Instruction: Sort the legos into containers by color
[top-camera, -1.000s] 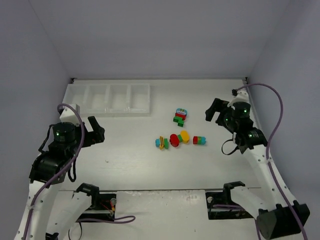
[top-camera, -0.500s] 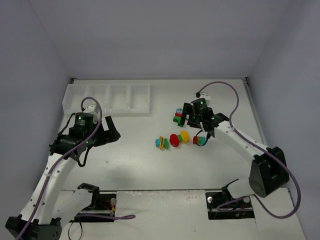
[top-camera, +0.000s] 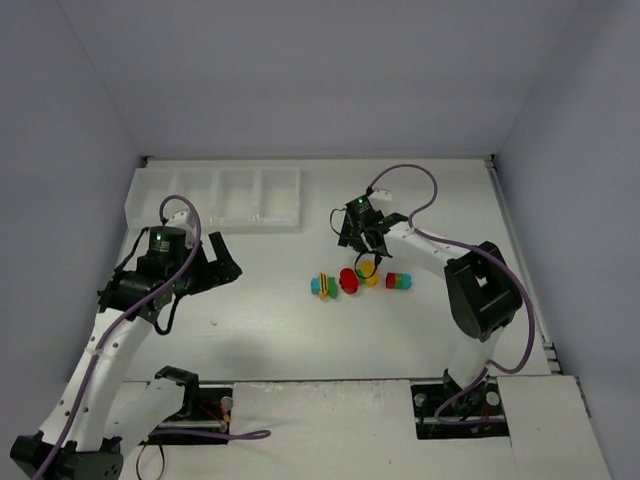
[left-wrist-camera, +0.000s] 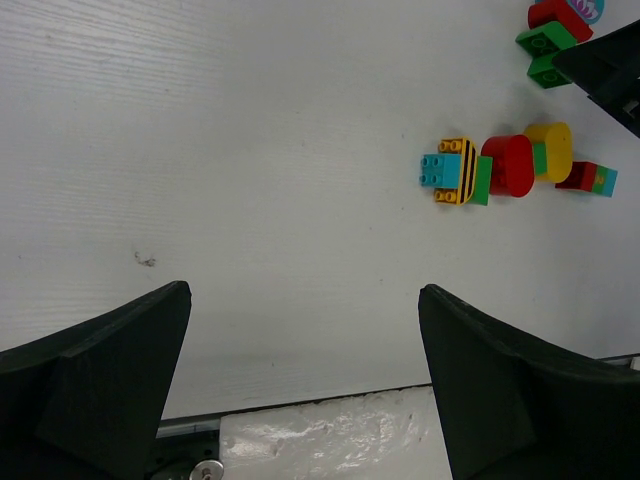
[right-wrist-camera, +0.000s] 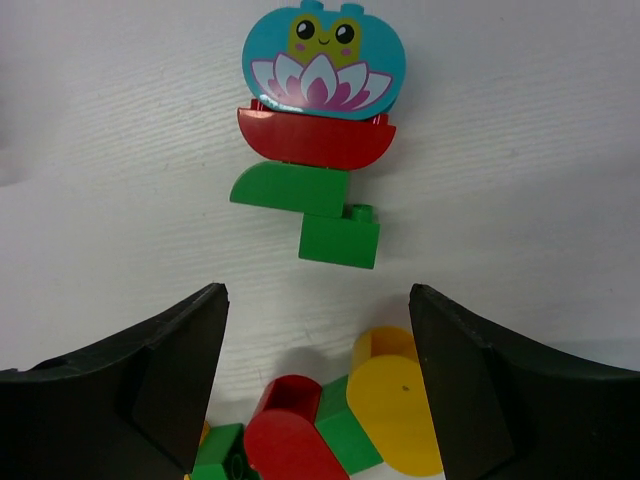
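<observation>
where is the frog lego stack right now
In the right wrist view the frog-topped stack lies on the table at top centre, just beyond the open right gripper, with the red, green and yellow stack nearer the camera.

1. This looks like a robotics laboratory test cell, not a home or a shop.
2. Plain pale grey wall panels (top-camera: 320, 80) close in a bare white table top (top-camera: 260, 330) on three sides.
3. Two white-and-black robot arms (top-camera: 100, 360) are fixed on black base mounts (top-camera: 176, 381) at the near edge, and loose purple cables (top-camera: 404, 166) run along them.
4. The things on the table are test props: small bright plastic toy bricks (top-camera: 350, 280) and a long translucent white divided tray (top-camera: 215, 226).
</observation>
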